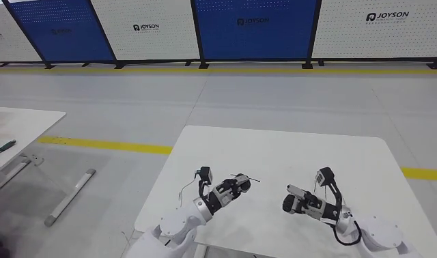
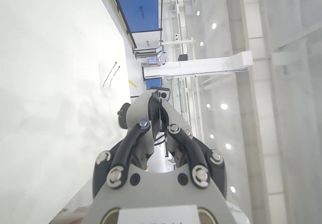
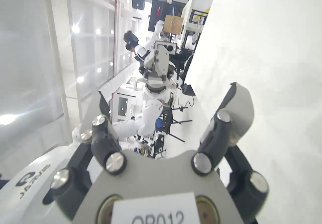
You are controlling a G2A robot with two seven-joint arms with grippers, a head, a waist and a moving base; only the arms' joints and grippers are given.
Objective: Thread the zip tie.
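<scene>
left pincer [image 2: 158,99] pinching black zip tie [image 2: 160,119] between tips | right pincer [image 3: 168,94] spread wide, over white surface [image 1: 287,149] | two spare ties [image 2: 112,76] flat on surface, far from left pincer

Top camera high, looking down; wrist cameras low, close, sharing table [image 1: 287,155].

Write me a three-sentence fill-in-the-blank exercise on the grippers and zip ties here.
1. The left gripper is ____ on the zip tie.
2. The right gripper is ____, with nothing between its fingers.
3. ____ loose zip ties lie side by side on the white table.

Missing words: shut; open; Two.
</scene>
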